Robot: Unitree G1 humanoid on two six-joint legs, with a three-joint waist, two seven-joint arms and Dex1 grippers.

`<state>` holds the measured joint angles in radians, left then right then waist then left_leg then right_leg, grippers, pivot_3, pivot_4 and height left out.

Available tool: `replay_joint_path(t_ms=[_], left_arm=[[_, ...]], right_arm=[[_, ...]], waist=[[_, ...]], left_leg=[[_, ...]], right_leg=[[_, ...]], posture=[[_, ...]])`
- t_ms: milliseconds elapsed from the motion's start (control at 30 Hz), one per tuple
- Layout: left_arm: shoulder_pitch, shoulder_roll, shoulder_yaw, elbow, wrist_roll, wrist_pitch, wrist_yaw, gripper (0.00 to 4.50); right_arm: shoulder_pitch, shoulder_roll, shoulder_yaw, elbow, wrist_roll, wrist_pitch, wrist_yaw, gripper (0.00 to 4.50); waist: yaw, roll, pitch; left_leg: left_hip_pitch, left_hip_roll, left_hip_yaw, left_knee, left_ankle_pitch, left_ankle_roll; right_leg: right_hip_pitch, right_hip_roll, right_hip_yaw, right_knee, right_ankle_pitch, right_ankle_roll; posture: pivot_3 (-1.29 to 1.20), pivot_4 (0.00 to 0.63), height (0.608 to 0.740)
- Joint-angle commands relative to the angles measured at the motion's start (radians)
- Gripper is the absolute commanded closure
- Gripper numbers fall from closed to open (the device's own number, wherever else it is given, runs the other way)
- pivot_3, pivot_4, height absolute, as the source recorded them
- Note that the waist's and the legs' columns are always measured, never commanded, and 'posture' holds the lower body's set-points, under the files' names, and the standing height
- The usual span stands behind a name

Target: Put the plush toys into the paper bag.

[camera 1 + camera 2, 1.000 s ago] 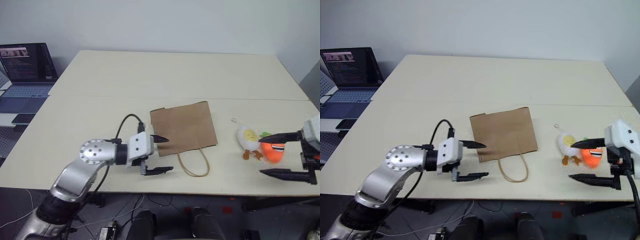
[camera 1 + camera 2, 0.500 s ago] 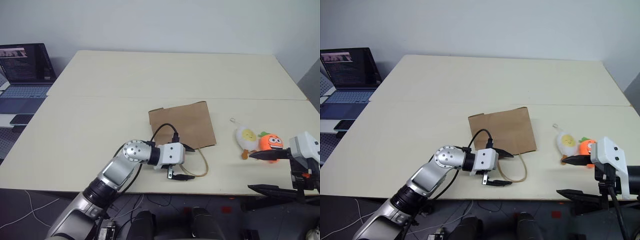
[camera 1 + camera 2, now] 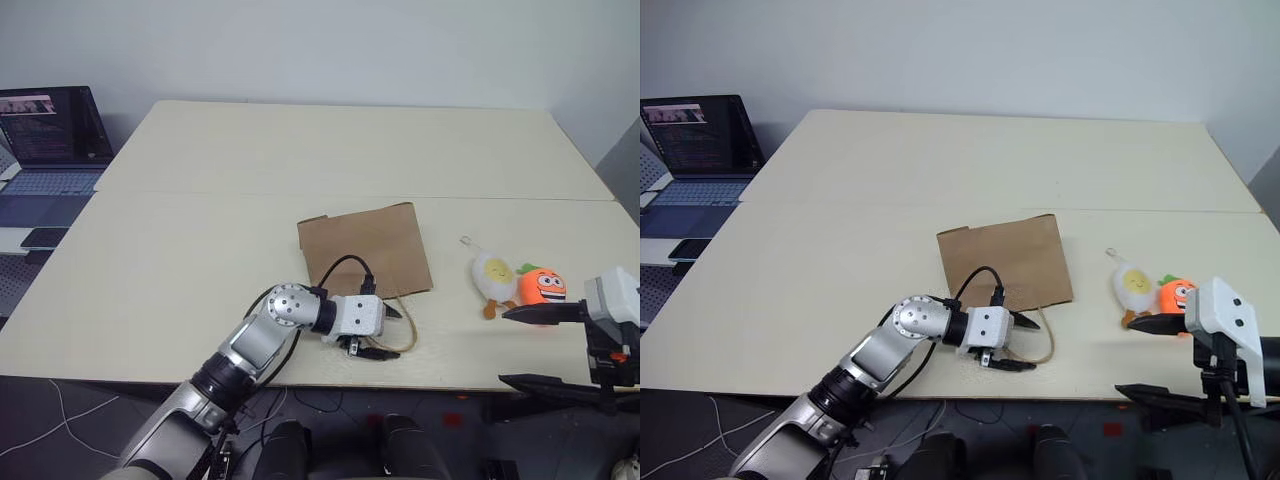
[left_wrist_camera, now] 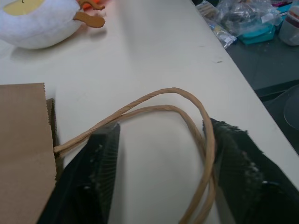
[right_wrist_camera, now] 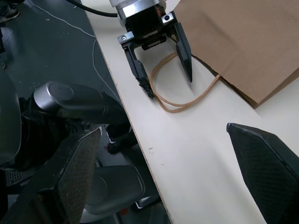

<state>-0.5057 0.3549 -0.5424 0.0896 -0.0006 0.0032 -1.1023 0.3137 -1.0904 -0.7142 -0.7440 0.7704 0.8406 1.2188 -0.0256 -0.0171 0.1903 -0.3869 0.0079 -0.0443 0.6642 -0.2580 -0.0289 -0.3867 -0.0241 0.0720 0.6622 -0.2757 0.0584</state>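
Fingers of the left gripper (image 3: 385, 333) stood partly apart, straddling the tan twisted-cord handles (image 3: 404, 330) of the flat brown kraft paper bag (image 3: 364, 248) in the head view; right gripper (image 3: 545, 347) gaped wide, empty, near the white egg plush (image 3: 494, 274) and orange carrot plush (image 3: 541, 285). Left wrist view: handles lay between the fingers (image 4: 100, 163), not pinched. Right wrist view: same. Both toys were on the table; nothing bagged.

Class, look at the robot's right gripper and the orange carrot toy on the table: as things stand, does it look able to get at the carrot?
Probably yes. The right gripper stands open just beside the carrot toy, with only bare table between them; the egg toy lies on the carrot's far side.
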Motion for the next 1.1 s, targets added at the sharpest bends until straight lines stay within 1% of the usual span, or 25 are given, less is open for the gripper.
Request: replay_joint_path(t_ms=[33, 67, 100, 200, 233, 333, 467, 600, 700, 767, 800, 833, 867, 900, 933, 967, 1033, 1067, 1100], left_arm=[[-0.016, -0.013, 0.006, -0.016, -0.004, -0.017, -0.007, 2.67], [-0.018, -0.013, 0.008, -0.013, -0.004, -0.018, -0.009, 3.03], [-0.020, -0.012, 0.010, -0.010, -0.003, -0.020, -0.012, 3.27], [-0.030, -0.007, 0.025, -0.007, -0.012, -0.016, -0.017, 4.25], [-0.036, -0.004, 0.040, -0.010, -0.024, -0.004, -0.017, 4.48], [-0.072, 0.004, 0.096, -0.029, -0.067, 0.046, -0.023, 4.48], [-0.137, 0.015, 0.172, -0.062, -0.152, 0.152, -0.046, 4.48], [-0.179, 0.029, 0.231, -0.072, -0.215, 0.242, -0.057, 4.48], [-0.203, 0.015, 0.273, -0.087, -0.281, 0.323, -0.048, 4.50], [-0.220, 0.003, 0.297, -0.096, -0.322, 0.376, -0.040, 4.50], [-0.228, -0.002, 0.309, -0.098, -0.342, 0.404, -0.035, 4.50], [-0.237, -0.007, 0.320, -0.099, -0.359, 0.427, -0.027, 4.50], [-0.244, -0.010, 0.329, -0.097, -0.372, 0.446, -0.021, 4.50], [-0.251, -0.013, 0.336, -0.097, -0.382, 0.464, -0.017, 4.50], [-0.256, -0.015, 0.341, -0.098, -0.389, 0.473, -0.012, 4.50], [-0.260, -0.020, 0.346, -0.100, -0.399, 0.488, -0.007, 4.50], [-0.267, -0.025, 0.350, -0.110, -0.414, 0.510, 0.002, 4.50], [-0.269, -0.030, 0.354, -0.115, -0.425, 0.525, 0.008, 4.50], [-0.272, -0.036, 0.358, -0.118, -0.434, 0.537, 0.016, 4.50]], right_arm=[[0.010, 0.003, -0.035, -0.025, 0.017, -0.005, 0.002, 0.00], [0.012, 0.005, -0.032, -0.028, 0.018, -0.006, -0.002, 0.00], [0.012, 0.008, -0.029, -0.032, 0.021, -0.007, -0.008, 0.00], [0.007, 0.019, -0.014, -0.042, 0.026, -0.009, -0.031, 0.00], [0.000, 0.031, -0.002, -0.047, 0.024, -0.015, -0.052, 0.00], [-0.024, 0.071, 0.054, -0.066, 0.014, -0.022, -0.136, 0.00], [-0.055, 0.102, 0.187, -0.088, -0.035, -0.004, -0.270, 0.00], [-0.117, 0.189, 0.303, -0.090, -0.036, -0.022, -0.384, 0.00], [-0.179, 0.280, 0.394, -0.085, -0.050, -0.027, -0.485, 0.57], [-0.216, 0.334, 0.454, -0.081, -0.059, -0.029, -0.539, 1.23], [-0.235, 0.361, 0.485, -0.075, -0.069, -0.029, -0.568, 1.65], [-0.253, 0.392, 0.514, -0.069, -0.076, -0.033, -0.598, 1.97], [-0.270, 0.418, 0.539, -0.062, -0.086, -0.035, -0.624, 2.40], [-0.285, 0.447, 0.566, -0.053, -0.097, -0.038, -0.649, 2.70], [-0.299, 0.478, 0.594, -0.041, -0.108, -0.042, -0.673, 3.12], [-0.315, 0.509, 0.625, -0.024, -0.132, -0.053, -0.701, 3.45], [-0.344, 0.564, 0.687, 0.017, -0.189, -0.083, -0.744, 4.25], [-0.360, 0.595, 0.715, 0.042, -0.224, -0.103, -0.773, 4.48], [-0.374, 0.620, 0.738, 0.066, -0.251, -0.118, -0.794, 4.48]], waist=[[0.000, 0.000, 0.000], [0.000, 0.000, 0.000], [0.000, 0.000, 0.000], [0.000, 0.000, 0.000], [0.000, 0.000, 0.000], [-0.001, 0.000, 0.000], [-0.001, 0.000, 0.000], [-0.003, 0.000, 0.000], [-0.003, 0.000, 0.000], [-0.003, 0.000, 0.000], [-0.003, 0.000, 0.000], [-0.003, 0.000, 0.000], [-0.003, 0.000, 0.000], [-0.003, 0.000, 0.000], [-0.003, 0.000, 0.000], [-0.004, 0.000, 0.000], [-0.005, 0.000, 0.000], [-0.004, 0.000, 0.000], [-0.005, 0.000, 0.000]], left_leg=[[0.000, 0.000, 0.000, 0.000, 0.000, 0.000], [0.000, 0.000, 0.000, 0.000, 0.000, 0.000], [0.000, 0.000, 0.000, 0.000, 0.000, 0.000], [0.000, 0.000, 0.000, 0.000, 0.000, 0.000], [0.000, 0.000, 0.000, 0.000, 0.000, 0.000], [0.000, 0.001, -0.001, 0.000, 0.000, 0.000], [0.000, 0.000, -0.001, 0.000, 0.000, 0.000], [-0.001, 0.001, -0.002, 0.000, 0.000, 0.000], [-0.001, 0.001, -0.003, 0.000, 0.000, 0.000], [-0.002, 0.001, -0.003, 0.000, 0.000, 0.000], [-0.002, 0.001, -0.004, 0.000, 0.000, 0.000], [-0.003, 0.001, -0.004, 0.000, 0.000, 0.000], [-0.003, 0.001, -0.004, 0.000, 0.000, 0.000], [-0.003, 0.001, -0.004, 0.000, 0.000, 0.000], [-0.003, 0.001, -0.004, 0.000, 0.000, 0.000], [-0.003, 0.001, -0.005, 0.000, 0.000, 0.000], [-0.003, 0.001, -0.005, 0.000, 0.000, 0.000], [-0.003, 0.001, -0.005, 0.000, 0.000, 0.000], [-0.003, 0.001, -0.005, 0.000, 0.000, 0.000]], right_leg=[[0.000, 0.000, 0.000, 0.000, 0.000, 0.000], [0.000, 0.000, 0.000, 0.000, 0.000, 0.000], [0.000, 0.000, 0.000, 0.000, 0.000, 0.000], [0.000, 0.000, 0.000, 0.000, -0.001, 0.001], [0.000, 0.000, 0.000, 0.000, -0.002, 0.003], [0.000, 0.000, 0.000, 0.000, -0.002, 0.003], [0.000, 0.001, 0.000, 0.001, -0.002, 0.003], [-0.001, 0.001, -0.001, 0.000, -0.002, 0.003], [-0.001, 0.001, -0.001, 0.000, -0.002, 0.003], [-0.001, 0.001, -0.002, 0.000, -0.002, 0.003], [-0.001, 0.001, -0.002, 0.000, -0.002, 0.003], [-0.002, 0.001, -0.002, 0.000, -0.002, 0.003], [-0.002, 0.001, -0.002, 0.000, -0.002, 0.003], [-0.002, 0.002, -0.002, 0.000, -0.002, 0.003], [-0.002, 0.001, -0.002, 0.000, -0.002, 0.003], [-0.002, 0.002, -0.002, 0.001, -0.001, 0.002], [-0.002, 0.002, -0.003, 0.001, 0.000, -0.001], [-0.002, 0.002, -0.003, 0.001, 0.001, -0.001], [-0.002, 0.002, -0.002, 0.001, 0.001, -0.001]], posture=[[0.00, 0.150, 0.740], [0.00, 0.150, 0.740], [0.00, 0.150, 0.740], [0.00, 0.150, 0.740], [0.00, 0.150, 0.740], [0.00, 0.150, 0.740], [0.00, 0.150, 0.740], [0.00, 0.150, 0.740], [0.00, 0.150, 0.740], [0.00, 0.150, 0.740], [0.00, 0.150, 0.740], [0.00, 0.150, 0.740], [0.00, 0.150, 0.740], [0.00, 0.150, 0.740], [0.00, 0.150, 0.740], [0.00, 0.150, 0.740], [0.00, 0.150, 0.740], [0.00, 0.150, 0.740], [0.00, 0.150, 0.740]])
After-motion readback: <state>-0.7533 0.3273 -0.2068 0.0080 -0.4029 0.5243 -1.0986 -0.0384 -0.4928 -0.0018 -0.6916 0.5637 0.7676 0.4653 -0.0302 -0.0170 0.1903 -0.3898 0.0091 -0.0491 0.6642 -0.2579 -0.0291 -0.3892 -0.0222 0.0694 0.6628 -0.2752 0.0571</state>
